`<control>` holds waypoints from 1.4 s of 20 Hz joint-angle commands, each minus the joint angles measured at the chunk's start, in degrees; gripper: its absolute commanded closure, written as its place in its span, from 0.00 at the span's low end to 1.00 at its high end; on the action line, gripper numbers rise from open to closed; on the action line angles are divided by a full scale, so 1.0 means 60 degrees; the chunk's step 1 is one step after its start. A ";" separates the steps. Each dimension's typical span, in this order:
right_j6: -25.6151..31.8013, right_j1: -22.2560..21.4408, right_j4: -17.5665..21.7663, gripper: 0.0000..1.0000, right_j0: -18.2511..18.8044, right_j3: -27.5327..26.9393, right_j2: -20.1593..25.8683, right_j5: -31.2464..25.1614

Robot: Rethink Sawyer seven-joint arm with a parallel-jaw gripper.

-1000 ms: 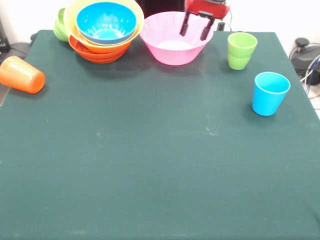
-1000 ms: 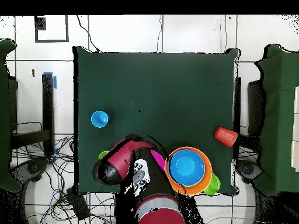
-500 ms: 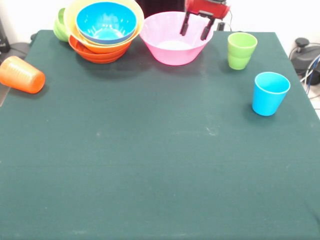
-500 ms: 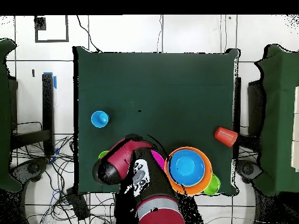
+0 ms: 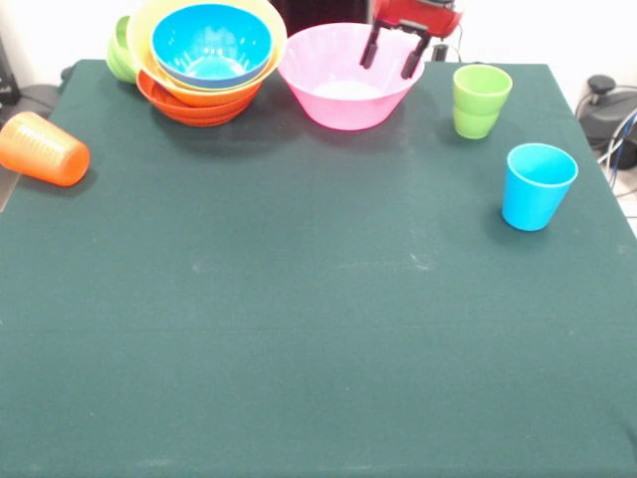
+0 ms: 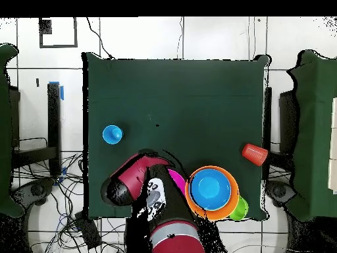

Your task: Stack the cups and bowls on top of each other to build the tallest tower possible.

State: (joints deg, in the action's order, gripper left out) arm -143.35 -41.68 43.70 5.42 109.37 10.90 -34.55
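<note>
My gripper [image 5: 392,55] is open and empty above the far right rim of the large pink bowl [image 5: 343,90]. A pile of bowls [image 5: 207,60] stands at the far left: a blue bowl in a large orange one on a red-orange one, with a lime green bowl [image 5: 120,50] behind. The orange cup [image 5: 42,149] lies on its side at the left edge. The lime green cup [image 5: 480,100] and the light blue cup [image 5: 537,185] stand upright at the right. In the overhead view the arm [image 6: 141,181] hides most of the pink bowl [image 6: 178,178] and the green cup.
The dark green cloth [image 5: 318,329] covers the table. Cables and a black stand [image 5: 607,110] lie off the right edge. The small green and small dark blue bowls do not show.
My gripper has stayed over the pink bowl. Nothing on the table has moved.
</note>
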 commanded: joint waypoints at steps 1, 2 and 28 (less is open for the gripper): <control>0.0660 0.0142 -0.0363 0.00 -0.0277 -0.0783 0.0438 -0.1035; 0.0642 0.0141 -0.0385 0.00 -0.0301 -0.0792 0.0427 -0.1070; 0.0489 0.0222 -0.0740 0.00 -0.0635 -0.1009 0.0306 -0.1421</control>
State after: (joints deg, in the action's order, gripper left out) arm -143.35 -42.45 40.49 3.02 107.02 10.88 -37.84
